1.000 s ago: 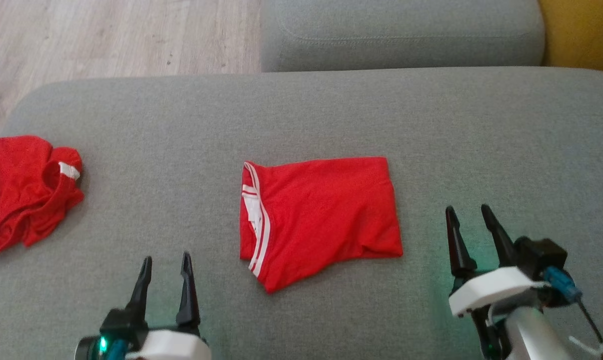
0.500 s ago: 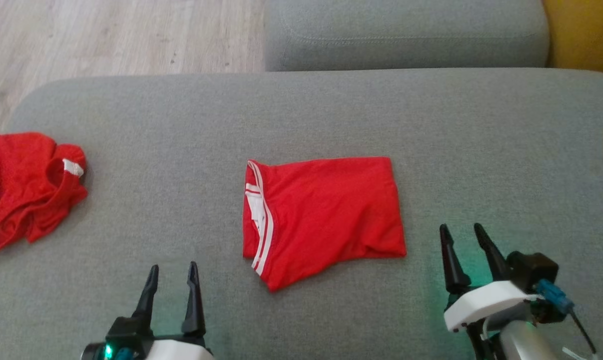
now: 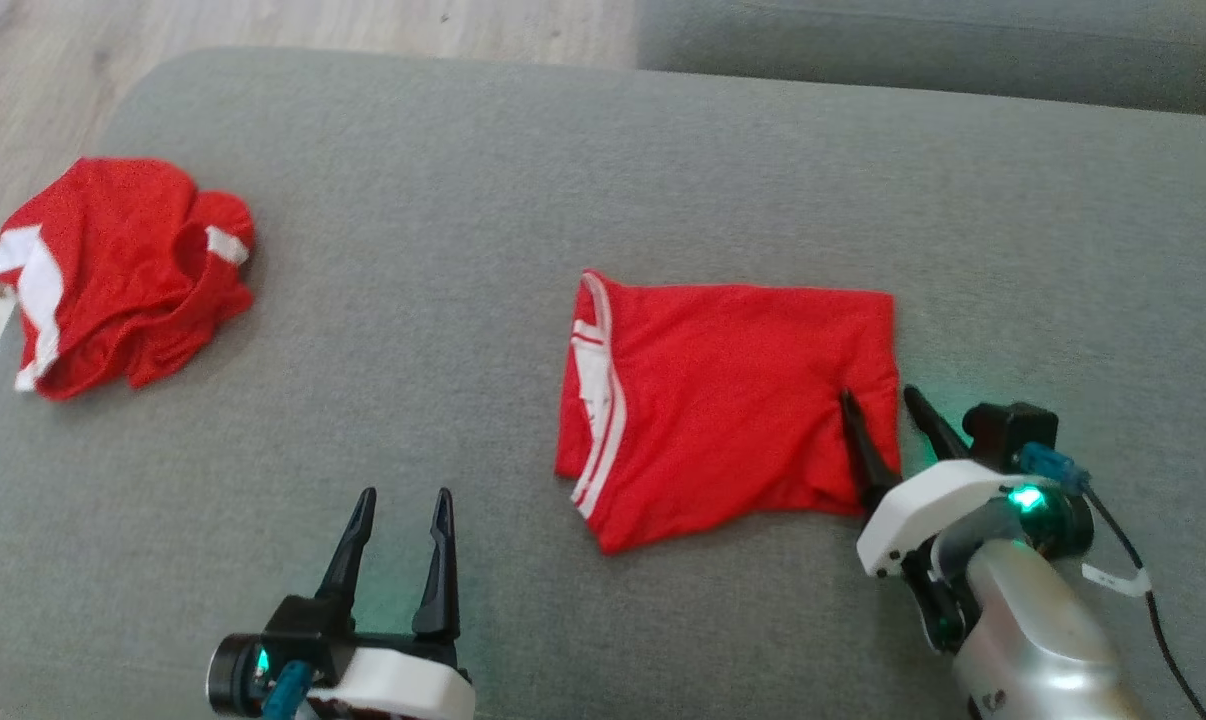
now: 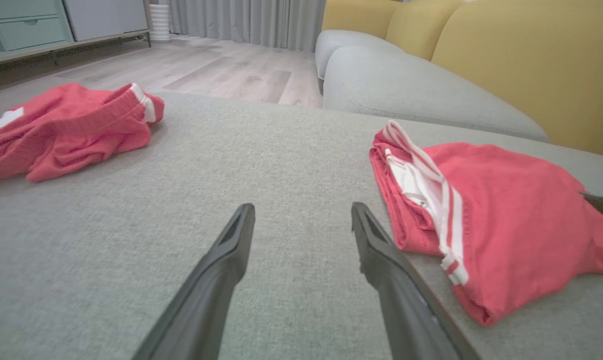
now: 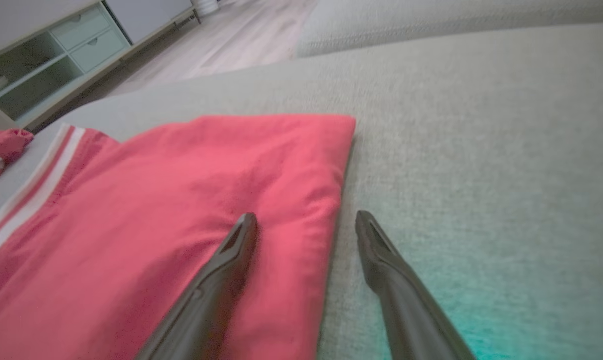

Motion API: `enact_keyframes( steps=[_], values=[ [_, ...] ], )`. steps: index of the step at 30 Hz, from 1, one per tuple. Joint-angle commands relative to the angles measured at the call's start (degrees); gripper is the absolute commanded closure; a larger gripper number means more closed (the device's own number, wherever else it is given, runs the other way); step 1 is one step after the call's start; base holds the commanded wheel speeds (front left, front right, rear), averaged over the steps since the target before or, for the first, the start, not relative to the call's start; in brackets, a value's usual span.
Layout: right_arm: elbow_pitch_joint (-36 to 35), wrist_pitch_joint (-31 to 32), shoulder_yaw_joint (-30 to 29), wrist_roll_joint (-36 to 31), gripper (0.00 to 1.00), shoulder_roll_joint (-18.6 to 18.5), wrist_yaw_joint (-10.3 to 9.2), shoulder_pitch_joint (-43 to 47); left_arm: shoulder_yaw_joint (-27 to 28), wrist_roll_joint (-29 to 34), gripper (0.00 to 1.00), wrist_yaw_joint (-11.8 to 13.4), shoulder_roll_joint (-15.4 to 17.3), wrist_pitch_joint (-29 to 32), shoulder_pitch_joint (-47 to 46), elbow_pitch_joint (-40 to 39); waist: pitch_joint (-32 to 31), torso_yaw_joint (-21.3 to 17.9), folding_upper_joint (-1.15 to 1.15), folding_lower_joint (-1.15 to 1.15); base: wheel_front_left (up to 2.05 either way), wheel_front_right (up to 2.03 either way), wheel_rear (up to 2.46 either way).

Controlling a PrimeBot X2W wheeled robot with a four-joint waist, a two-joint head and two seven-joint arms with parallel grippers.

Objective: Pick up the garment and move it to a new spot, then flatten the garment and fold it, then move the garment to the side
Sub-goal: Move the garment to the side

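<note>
Far left: crumpled red shorts point(image 3: 123, 275), untouched | lower left: left gripper point(image 3: 404, 495) wide open, empty | centre: folded garment point(image 3: 733, 400) flat on sofa point(image 3: 463, 200) | right: right gripper point(image 3: 876, 392) wide open, empty, straddling garment's right edge | step: likely move-aside; next: pinch all layers.

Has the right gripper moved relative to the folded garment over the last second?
Yes. The right gripper shifted left onto the folded garment; its open jaws now straddle its right edge.

A folded red garment point(image 3: 723, 410) lies on a grey sofa point(image 3: 463, 150). The right gripper point(image 3: 876, 392), jaws spread, straddles its right edge. A crumpled red cloth point(image 3: 123, 270) lies well to its left.
</note>
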Motion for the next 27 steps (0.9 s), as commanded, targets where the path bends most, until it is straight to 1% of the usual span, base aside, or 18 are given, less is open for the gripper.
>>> enact_keyframes(
  steps=[1, 2, 3, 4, 5, 8, 11, 15, 22, 24, 27],
  values=[
    [-0.5, 0.1, 1.2, 0.0, 0.00, 0.1, 0.37, -1.0, 1.4, -0.2, 0.00, 0.2, 0.1, -0.5, -1.9, -1.4, 1.0, 1.3, 0.00, -0.01, 0.00, 0.00, 0.00],
    [1.0, 0.8, 1.6, -0.2, 0.00, 0.1, 0.37, -1.3, 1.4, -0.2, 0.00, 0.3, 0.1, -0.5, -1.9, -1.5, 1.1, 1.6, 0.00, -0.01, 0.00, 0.00, 0.00],
    [2.3, 1.5, 2.1, 0.3, 0.03, 0.1, 0.37, -1.6, 1.4, -0.2, 0.00, 0.3, 0.1, -0.5, -1.9, -1.5, 1.2, 1.7, 0.00, -0.01, 0.00, 0.00, 0.00],
    [3.0, 1.8, 2.8, 1.0, 0.71, 0.1, 0.37, -1.7, 1.5, -0.3, 0.00, 0.4, 0.1, -0.5, -1.9, -1.5, 1.4, 1.8, 0.00, -0.01, 0.00, 0.00, 0.00],
    [3.5, 1.8, 3.6, 1.5, 1.00, 0.1, 0.37, -1.8, 1.6, -0.3, 0.00, 0.4, 0.1, -0.5, -1.9, -1.6, 1.4, 1.8, 0.00, -0.01, 0.00, 0.00, 0.00],
    [3.9, -0.8, 4.2, 2.5, 1.00, 0.1, 0.37, -2.3, 2.1, -0.5, 0.00, 0.5, 0.1, -0.5, -1.9, -1.8, 1.3, 0.5, 0.00, -0.01, 0.00, 0.00, 0.00],
    [4.0, -2.7, 3.9, 2.8, 1.00, 0.1, 0.37, -2.8, 2.7, -0.3, 0.00, 0.2, 0.1, -0.5, -1.9, -1.9, 0.6, -2.8, 0.00, -0.01, 0.00, 0.00, 0.00],
    [3.6, -3.6, 4.2, 3.2, 1.00, 0.1, 0.37, -3.0, 2.9, -0.2, 0.00, -0.3, 0.1, -0.5, -2.2, -2.0, -0.3, -9.7, 0.00, -0.01, 0.00, 0.00, 0.00],
    [1.3, -4.0, 6.9, 3.7, 1.00, 0.1, 0.37, -2.6, 2.6, -0.7, 0.00, -0.5, 0.1, -0.5, -3.3, -1.8, -0.8, -24.0, 0.00, -0.01, 0.00, 0.00, 0.00],
    [0.6, -4.0, 7.7, 4.0, 1.00, 0.1, 0.37, -2.6, 2.7, -0.7, 0.00, -0.5, 0.1, -0.5, -3.6, -1.7, -0.5, -27.5, 0.00, -0.01, 0.00, 0.00, 0.00],
    [-0.3, -4.0, 8.3, 4.1, 1.00, 0.1, 0.37, -2.8, 2.6, -0.6, 0.00, -0.5, 0.1, -0.5, -4.0, -1.5, -0.2, -31.7, 0.00, -0.01, 0.00, 0.00, 0.00]
  ],
)
